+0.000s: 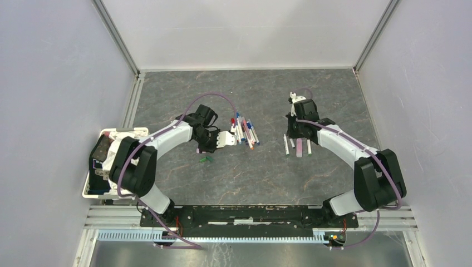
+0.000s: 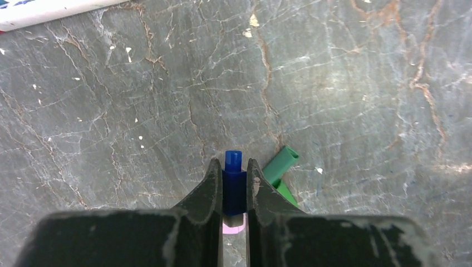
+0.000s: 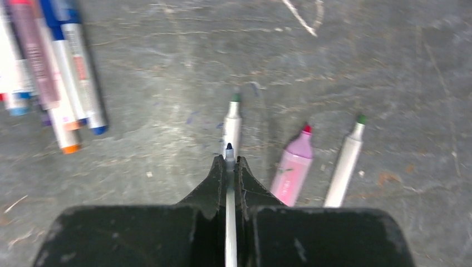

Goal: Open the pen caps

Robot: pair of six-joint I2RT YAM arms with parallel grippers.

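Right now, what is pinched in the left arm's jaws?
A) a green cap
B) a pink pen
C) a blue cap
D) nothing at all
C: the left wrist view shows a blue cap clamped between the left arm's jaws, while a green cap lies loose just beside them.

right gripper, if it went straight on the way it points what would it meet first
Probably the green-tipped white pen lying just beyond the dark-tipped pen it grips, though depth is unclear.
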